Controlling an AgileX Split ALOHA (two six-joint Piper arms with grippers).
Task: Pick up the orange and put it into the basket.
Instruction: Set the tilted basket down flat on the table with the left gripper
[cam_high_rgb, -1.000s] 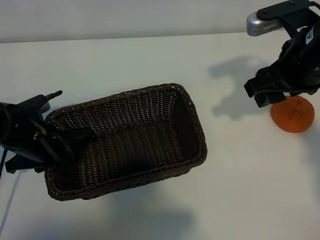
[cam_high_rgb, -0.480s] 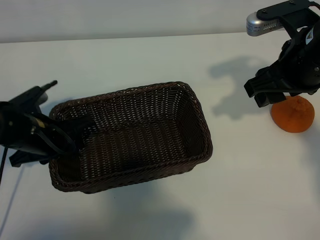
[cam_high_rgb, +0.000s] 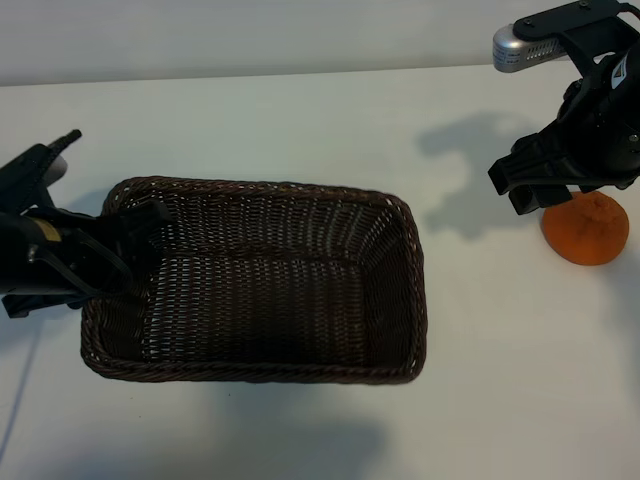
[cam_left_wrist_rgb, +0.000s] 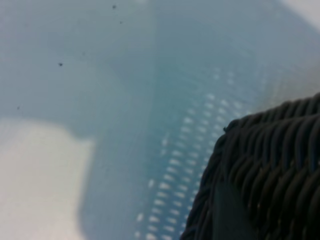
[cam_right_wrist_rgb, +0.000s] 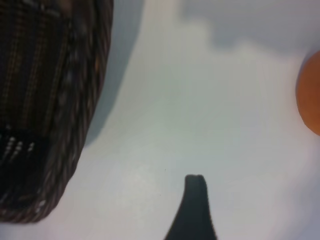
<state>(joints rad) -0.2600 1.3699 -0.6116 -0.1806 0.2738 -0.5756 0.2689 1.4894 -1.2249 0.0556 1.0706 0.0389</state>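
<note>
At basket (cam_high_rgb: 300, 290) end, left tool (cam_high_rgb: 140, 235) gripping rim

Left gripper (cam_high_rgb: 130, 245) clamped, right gripper (cam_high_rgb: 527, 185) raised (fingers spread)

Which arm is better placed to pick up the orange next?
The right. The right gripper hangs open just beside the orange on the table, holding nothing. The left gripper is across the table, closed on the basket at its end wall.
</note>
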